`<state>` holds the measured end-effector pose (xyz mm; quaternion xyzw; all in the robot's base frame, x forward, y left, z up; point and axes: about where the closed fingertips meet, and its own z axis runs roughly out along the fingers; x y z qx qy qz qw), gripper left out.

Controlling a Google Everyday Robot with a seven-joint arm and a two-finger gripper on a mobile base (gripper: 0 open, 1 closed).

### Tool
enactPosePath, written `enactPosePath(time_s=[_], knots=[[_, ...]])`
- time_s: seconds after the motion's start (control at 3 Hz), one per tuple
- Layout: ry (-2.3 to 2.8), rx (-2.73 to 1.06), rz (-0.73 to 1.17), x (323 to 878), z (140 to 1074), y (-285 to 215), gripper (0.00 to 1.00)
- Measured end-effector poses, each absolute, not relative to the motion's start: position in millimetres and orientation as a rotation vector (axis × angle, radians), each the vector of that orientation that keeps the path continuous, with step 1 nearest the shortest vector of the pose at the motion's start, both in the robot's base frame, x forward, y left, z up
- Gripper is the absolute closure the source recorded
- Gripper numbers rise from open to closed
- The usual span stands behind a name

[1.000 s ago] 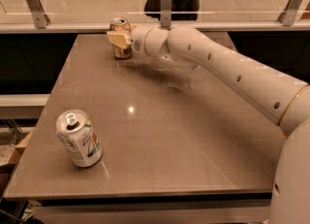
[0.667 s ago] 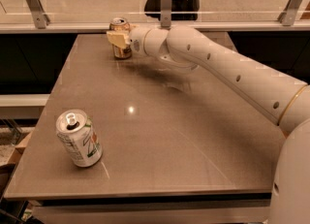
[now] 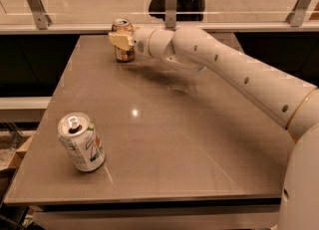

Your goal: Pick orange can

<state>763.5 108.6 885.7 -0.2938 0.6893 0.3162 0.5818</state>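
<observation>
The orange can (image 3: 124,54) is being kept upright at the far edge of the table (image 3: 199,139), a bit left of the middle, just under the glass wall (image 3: 99,0). The gripper (image 3: 121,40) is being held right at the can's middle, so that part is being hidden. Only the silver top and the bottom of the can are being shown. Whether the can is being squeezed or not cannot be told. The long white arm (image 3: 234,69) is being stretched across the table from the right side to the can. Another can (image 3: 82,143) – white and green – is being left near the front left corner, standing upright, well apart from the orange one.
</observation>
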Motion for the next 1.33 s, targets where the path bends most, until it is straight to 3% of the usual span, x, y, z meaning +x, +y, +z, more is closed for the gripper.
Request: enactPosePath(time_s=[1.33], knots=[[1.545, -0.876, 0.69, 700, 990, 100, 1.0]])
